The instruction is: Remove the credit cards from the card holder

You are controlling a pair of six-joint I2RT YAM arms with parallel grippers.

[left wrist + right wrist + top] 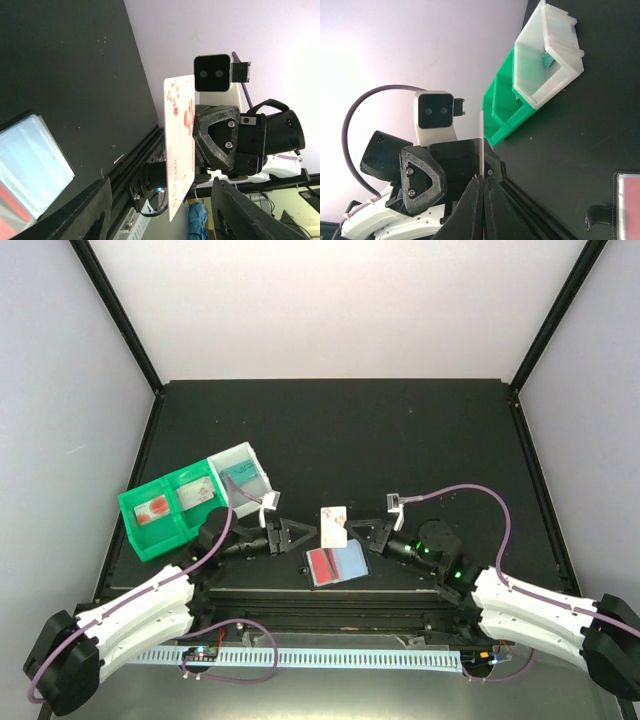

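The right fingers (482, 186) are shut tight on 1 white card (179, 145), up in the air. The left fingers (300, 533) are open and hold nothing, just left of it. The card holder (338, 564) lies open on the counter (400, 430), at the near edge.

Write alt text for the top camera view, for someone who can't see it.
Over a black table, the right tool pinches a white card upright, and the open left tool faces it from the other side. The card holder lies open nearer the arm bases, and a green-and-clear tray sits to the left.
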